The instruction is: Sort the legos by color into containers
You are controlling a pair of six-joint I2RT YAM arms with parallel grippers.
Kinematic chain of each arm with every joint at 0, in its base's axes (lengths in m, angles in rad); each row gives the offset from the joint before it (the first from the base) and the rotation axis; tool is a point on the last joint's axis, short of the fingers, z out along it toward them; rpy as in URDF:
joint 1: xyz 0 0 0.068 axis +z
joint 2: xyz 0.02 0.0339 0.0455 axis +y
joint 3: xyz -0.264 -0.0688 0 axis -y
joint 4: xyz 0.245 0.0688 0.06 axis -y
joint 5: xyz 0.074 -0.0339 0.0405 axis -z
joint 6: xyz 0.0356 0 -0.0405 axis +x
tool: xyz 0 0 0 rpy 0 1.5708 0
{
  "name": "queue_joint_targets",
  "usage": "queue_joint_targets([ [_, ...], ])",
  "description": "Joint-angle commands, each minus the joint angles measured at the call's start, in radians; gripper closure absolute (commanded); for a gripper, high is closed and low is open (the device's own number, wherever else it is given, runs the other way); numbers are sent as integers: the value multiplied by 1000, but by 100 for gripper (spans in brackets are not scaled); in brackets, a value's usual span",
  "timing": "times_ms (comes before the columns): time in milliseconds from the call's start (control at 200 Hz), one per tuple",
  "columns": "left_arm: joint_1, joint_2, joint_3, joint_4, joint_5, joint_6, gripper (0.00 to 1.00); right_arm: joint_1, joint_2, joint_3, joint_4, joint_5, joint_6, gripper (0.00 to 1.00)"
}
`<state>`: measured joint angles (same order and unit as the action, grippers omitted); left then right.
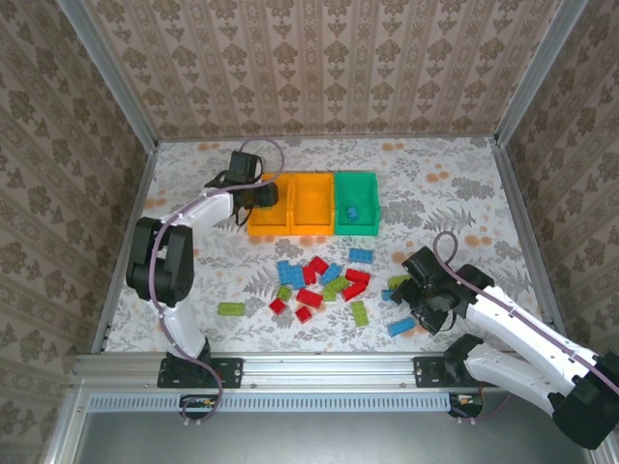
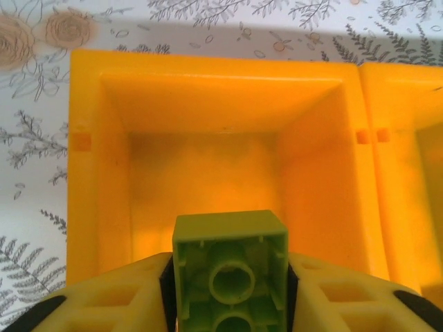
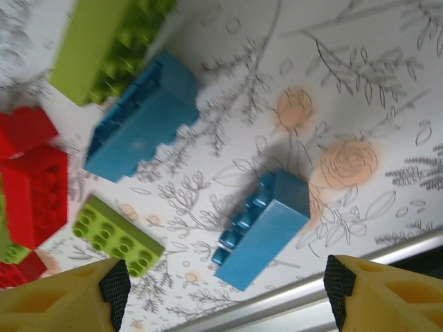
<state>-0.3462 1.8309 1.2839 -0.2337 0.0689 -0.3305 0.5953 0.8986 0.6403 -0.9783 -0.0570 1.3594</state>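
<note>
Your left gripper [image 1: 259, 196] hovers over the left orange bin [image 1: 269, 230], at the far left of the row of three containers. In the left wrist view it grasps a lime green brick [image 2: 230, 270]: the dark pads [image 2: 166, 290] sit against both sides of the brick, whose hollow underside faces the camera. Beyond it lies the bare floor of that left orange bin [image 2: 208, 97].

The middle orange bin [image 1: 312, 229] touches it on the right, and the green bin [image 1: 356, 178] comes next, with one small blue brick [image 1: 352, 212] inside.

Your right gripper [image 1: 411, 295] is released, its fingers spread wide and low over the bench [image 1: 455, 184] at the right edge of the loose pile [image 1: 319, 280]. From the right wrist you see a light blue brick [image 3: 266, 228] lying on the bench between the two fingertips and apart from both. A larger blue brick [image 3: 142, 128], a small lime green piece [image 3: 114, 238] and red bricks [image 3: 38, 194] lie further left.

The rest of the red, blue and green legos are scattered mid-bench, in front of the bins. One green brick [image 1: 230, 308] sits alone to the left of the pile.
</note>
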Motion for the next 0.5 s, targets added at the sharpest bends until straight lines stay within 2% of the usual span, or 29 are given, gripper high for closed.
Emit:
queue_joint_targets([
  [0, -1, 0, 27, 31, 23, 6, 51, 28, 0, -28, -43, -60, 76, 23],
  [100, -19, -28, -14, 81, 59, 8, 43, 42, 1, -65, 4, -77, 108, 26],
  [230, -52, -77, -60, 109, 50, 20, 30, 70, 31, -102, 76, -100, 129, 31],
  [345, -71, -150, -121, 162, 44, 24, 9, 80, 57, -99, 78, -88, 121, 32],
  [375, -75, -168, -142, 177, 43, 25, 1, 81, 57, -101, 83, -83, 124, 32],
  [495, -94, -236, -202, 214, 32, 35, 0, 82, 64, -125, 116, -79, 133, 36],
])
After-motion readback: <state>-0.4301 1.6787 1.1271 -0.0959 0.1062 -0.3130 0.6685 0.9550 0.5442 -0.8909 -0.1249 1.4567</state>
